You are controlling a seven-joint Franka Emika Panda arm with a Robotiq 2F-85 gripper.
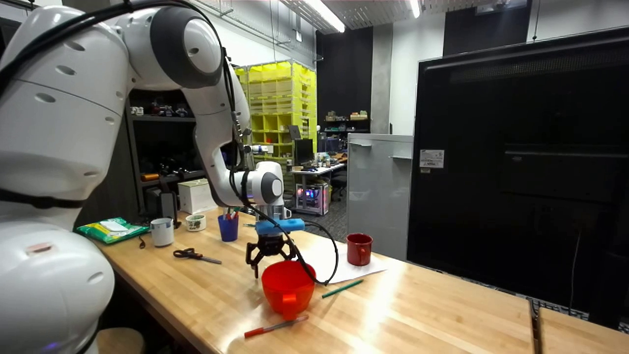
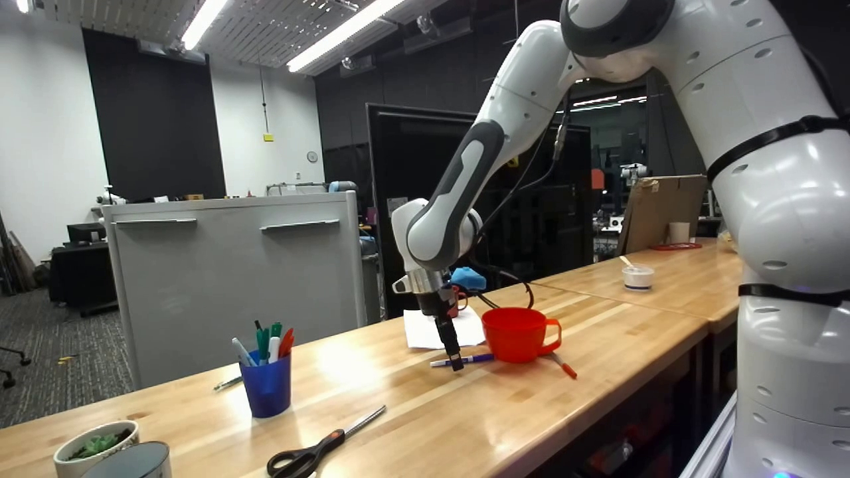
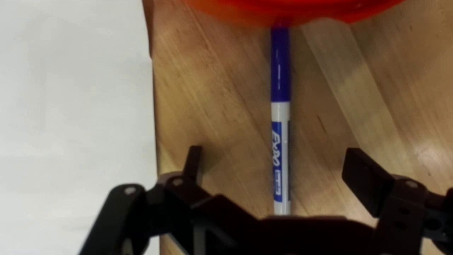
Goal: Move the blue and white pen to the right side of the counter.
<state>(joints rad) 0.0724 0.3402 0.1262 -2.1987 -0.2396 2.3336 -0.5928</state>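
My claw (image 3: 273,159) is gaping, 2 fingers (image 3: 368,180) flanking the blue and white pen (image 3: 281,115), which is lying on the table (image 2: 491,425), cap (image 3: 280,63) toward the red bowl (image 2: 514,335). I'm probably needing to pinch the barrel (image 3: 285,156) squarely, leaving the bowl untouched.

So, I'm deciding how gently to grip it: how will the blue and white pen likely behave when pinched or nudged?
The blue and white pen looks cylindrical, so a sideways nudge would probably roll it. Straight and plastic-looking, it should stay stiff when pinched. The blue cap shows a glossy highlight, so gripping there may be slippery.
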